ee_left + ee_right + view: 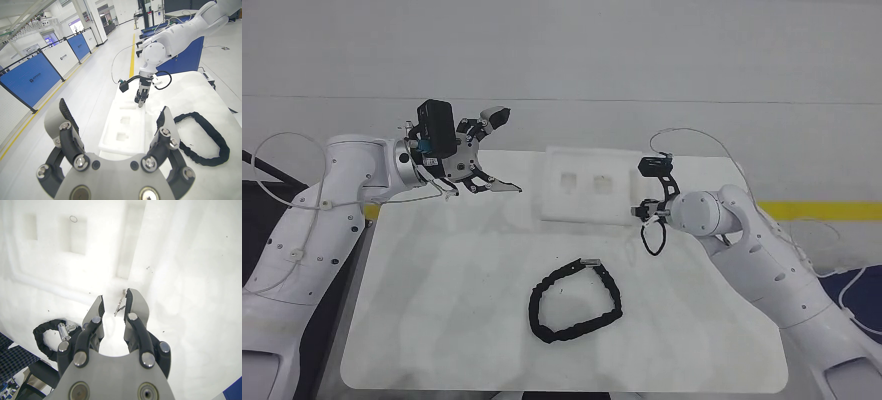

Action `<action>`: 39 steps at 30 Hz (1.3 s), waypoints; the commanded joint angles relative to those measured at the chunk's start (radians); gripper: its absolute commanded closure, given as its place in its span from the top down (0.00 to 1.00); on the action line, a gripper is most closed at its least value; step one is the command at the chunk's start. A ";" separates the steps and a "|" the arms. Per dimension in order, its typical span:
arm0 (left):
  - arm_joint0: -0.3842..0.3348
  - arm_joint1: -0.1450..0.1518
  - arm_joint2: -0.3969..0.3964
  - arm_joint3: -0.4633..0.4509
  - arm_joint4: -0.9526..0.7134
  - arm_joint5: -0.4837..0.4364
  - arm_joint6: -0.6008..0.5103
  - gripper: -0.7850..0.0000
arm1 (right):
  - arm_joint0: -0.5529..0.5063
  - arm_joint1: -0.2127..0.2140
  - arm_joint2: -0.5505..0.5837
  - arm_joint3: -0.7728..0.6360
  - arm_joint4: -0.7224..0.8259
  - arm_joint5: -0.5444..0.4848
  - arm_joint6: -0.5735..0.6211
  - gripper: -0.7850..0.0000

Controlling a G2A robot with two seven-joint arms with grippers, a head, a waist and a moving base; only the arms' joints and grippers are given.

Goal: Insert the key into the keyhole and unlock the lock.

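Right gripper sits open around the key mid-frame, not pinching yet. I'd square up and squeeze its flat sides. Left gripper is open and empty, upper left. The lock lies lower centre.

Black lock, silver key, white foam tray.

A large, bright industrial hall: glossy white floor with a yellow line, blue and white barrier panels, cables overhead, a blue cabinet, a white table.
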 commanded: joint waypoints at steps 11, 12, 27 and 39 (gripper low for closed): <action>0.000 0.000 0.000 0.000 0.000 0.000 0.000 1.00 | 0.014 -0.014 0.016 0.016 -0.017 0.008 0.026 0.00; 0.000 0.000 0.000 0.000 0.000 0.000 0.000 1.00 | 0.017 -0.015 0.017 0.015 -0.021 0.007 0.029 0.00; 0.000 0.000 0.000 0.000 0.000 0.000 0.000 1.00 | 0.053 -0.022 0.071 0.007 -0.008 -0.025 0.086 0.00; 0.000 0.000 0.000 0.000 0.000 0.000 0.000 1.00 | -0.063 0.005 0.282 -0.040 0.255 -0.103 0.008 0.00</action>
